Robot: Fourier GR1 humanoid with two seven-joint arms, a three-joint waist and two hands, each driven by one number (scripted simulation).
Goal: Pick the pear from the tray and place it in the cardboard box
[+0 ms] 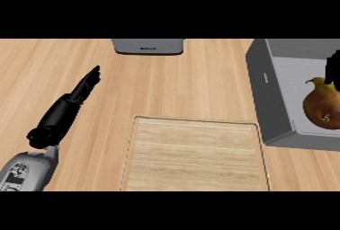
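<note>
- Head view: the pear (323, 104) sits inside the grey box (269, 90) at the right edge of the scene, stem end pointing far and left, its brown body over the box floor near the right border.
- The wooden tray (196, 155) lies near and centre, with nothing visible on its surface; the box stands just right of it.
- The left hand (69, 105) shows at the left over the counter (166, 85), fingers straight and released, holding nothing, resting well apart from the tray.
- The right hand (332, 67) shows only as a dark sliver at the right edge above the pear; whether it grips or has let go cannot be told.
- A grey appliance (147, 46) sits at the far edge, centre.
- Judgement: the pear likely handles as light, firm and smooth-skinned, so it may roll; wrapping round its wide lower body suits better than the narrow neck or stem.
</note>
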